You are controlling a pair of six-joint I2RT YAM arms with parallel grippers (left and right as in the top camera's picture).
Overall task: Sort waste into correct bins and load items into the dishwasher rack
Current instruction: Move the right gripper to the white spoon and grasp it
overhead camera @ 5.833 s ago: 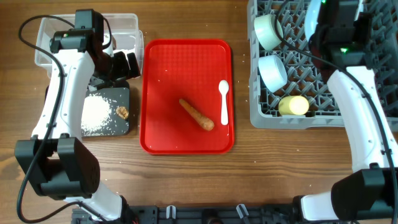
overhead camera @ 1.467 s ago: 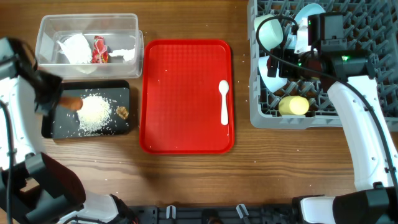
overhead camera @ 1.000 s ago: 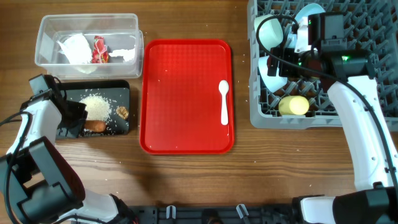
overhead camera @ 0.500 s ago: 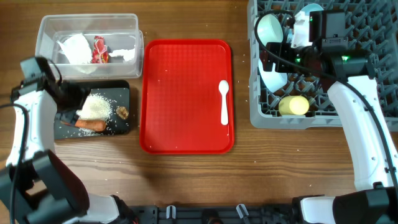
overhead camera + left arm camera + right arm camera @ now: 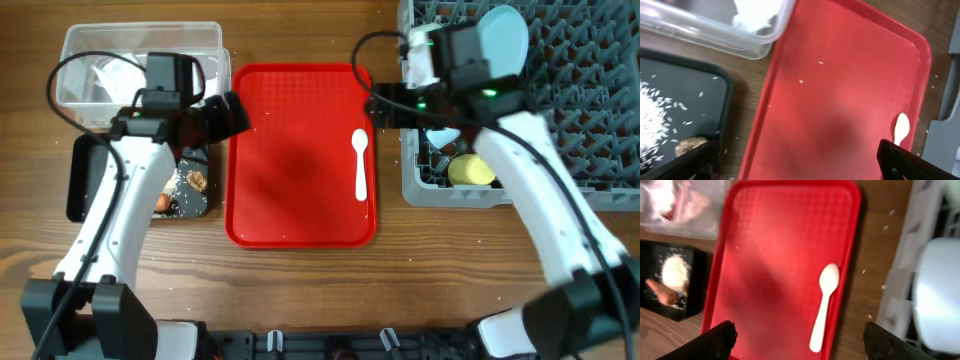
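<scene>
- Left gripper (image 5: 228, 113) hangs over the left rim of the red tray (image 5: 290, 215) in the overhead view. The right gripper (image 5: 380, 102) hangs at the tray's far right corner, just beside the rack (image 5: 590, 110).
- From the same view, the spoon (image 5: 360, 165) lies alone on the red tray, near its right rim. The cup (image 5: 470, 170) lies in the rack's near row, and the plate (image 5: 503, 35) stands farther back. The black tray (image 5: 85, 180) holds the scrap (image 5: 197, 181) and is partly under the left arm. The tub (image 5: 70, 55) sits behind it.
- Left wrist view: the fingers (image 5: 690, 162) are spread wide with nothing between them, above the red tray. The spoon's bowl shows by the right finger. Rice (image 5: 652, 127) lies in the black tray, beside the scrap.
- Right wrist view: the fingers (image 5: 710, 342) are spread wide and hold nothing. The spoon lies on the red tray ahead of them. A pale bowl (image 5: 940, 300) sits in the rack at right. The carrot (image 5: 662, 292) lies next to the rice.
</scene>
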